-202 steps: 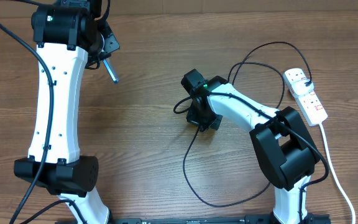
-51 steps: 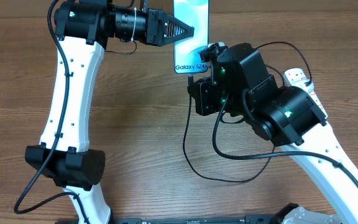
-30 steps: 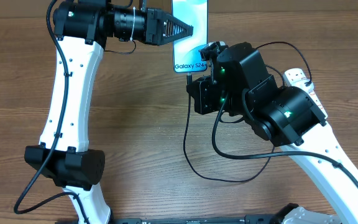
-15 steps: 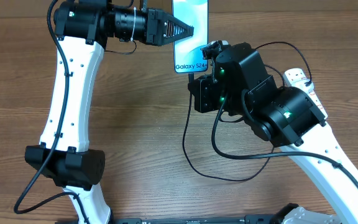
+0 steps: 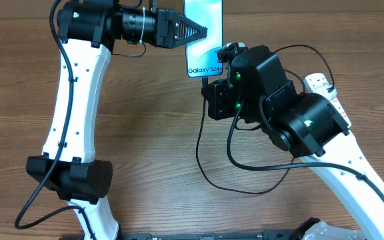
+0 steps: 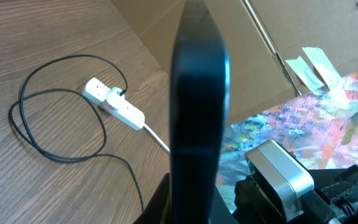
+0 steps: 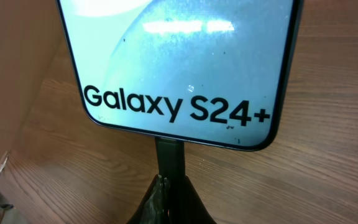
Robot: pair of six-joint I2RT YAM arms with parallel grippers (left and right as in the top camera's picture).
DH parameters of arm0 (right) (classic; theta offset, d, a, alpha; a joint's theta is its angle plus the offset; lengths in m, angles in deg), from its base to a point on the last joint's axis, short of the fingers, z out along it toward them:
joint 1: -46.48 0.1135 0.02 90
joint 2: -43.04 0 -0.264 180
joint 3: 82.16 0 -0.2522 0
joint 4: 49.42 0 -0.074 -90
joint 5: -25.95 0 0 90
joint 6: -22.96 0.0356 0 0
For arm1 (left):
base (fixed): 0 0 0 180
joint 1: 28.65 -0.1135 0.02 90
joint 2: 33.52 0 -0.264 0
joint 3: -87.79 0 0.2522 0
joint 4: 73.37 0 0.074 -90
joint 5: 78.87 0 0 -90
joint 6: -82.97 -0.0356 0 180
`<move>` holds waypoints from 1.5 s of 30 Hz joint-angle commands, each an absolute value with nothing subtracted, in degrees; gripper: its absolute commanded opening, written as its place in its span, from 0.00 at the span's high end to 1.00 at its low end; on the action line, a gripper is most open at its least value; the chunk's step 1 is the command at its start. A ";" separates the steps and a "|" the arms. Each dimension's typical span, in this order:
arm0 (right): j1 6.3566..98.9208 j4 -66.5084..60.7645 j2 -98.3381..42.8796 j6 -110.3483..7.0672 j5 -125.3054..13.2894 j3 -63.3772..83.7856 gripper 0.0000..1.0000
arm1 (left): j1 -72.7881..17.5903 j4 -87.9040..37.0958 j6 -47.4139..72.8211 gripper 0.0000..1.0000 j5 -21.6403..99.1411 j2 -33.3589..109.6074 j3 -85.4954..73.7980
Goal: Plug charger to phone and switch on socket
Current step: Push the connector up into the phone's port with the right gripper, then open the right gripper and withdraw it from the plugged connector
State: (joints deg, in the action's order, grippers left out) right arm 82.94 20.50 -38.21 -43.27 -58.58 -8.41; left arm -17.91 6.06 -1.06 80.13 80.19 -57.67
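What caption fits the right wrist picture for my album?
The right fingers hold the charger tip at the bottom edge of the phone, just under the words Galaxy S24+.

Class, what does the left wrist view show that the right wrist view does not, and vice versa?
Left wrist only: the socket and the charger cable looped on the table. Right wrist only: the "Galaxy S24+" text and the connector tip at the phone bottom edge, above the right fingers. Both: the phone and wooden table.
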 commanded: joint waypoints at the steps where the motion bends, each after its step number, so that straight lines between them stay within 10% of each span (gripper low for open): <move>1: 82.72 17.79 -37.42 -43.77 -62.07 -10.26 0.96 | -17.91 6.63 -1.03 0.96 82.95 79.62 -58.33; 29: 82.72 13.90 -37.42 -46.50 -62.07 -10.29 0.94 | -17.91 9.53 -1.03 0.96 84.06 79.62 -58.33; 34: 82.72 14.12 -37.31 -46.46 -62.10 -10.29 0.74 | -17.91 9.58 -1.03 0.96 80.43 79.62 -58.33; 42: 80.45 19.43 -36.99 -41.67 -67.10 -13.06 0.04 | -17.75 12.29 -1.32 0.96 73.39 79.62 -58.33; 45: 76.30 22.67 -36.99 -38.99 -66.95 -14.24 0.00 | -17.32 16.31 -3.66 0.96 69.46 79.64 -58.31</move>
State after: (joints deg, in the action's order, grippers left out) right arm 79.77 21.58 -38.01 -42.61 -64.65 -11.66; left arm -18.10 14.61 -1.36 72.83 80.23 -57.67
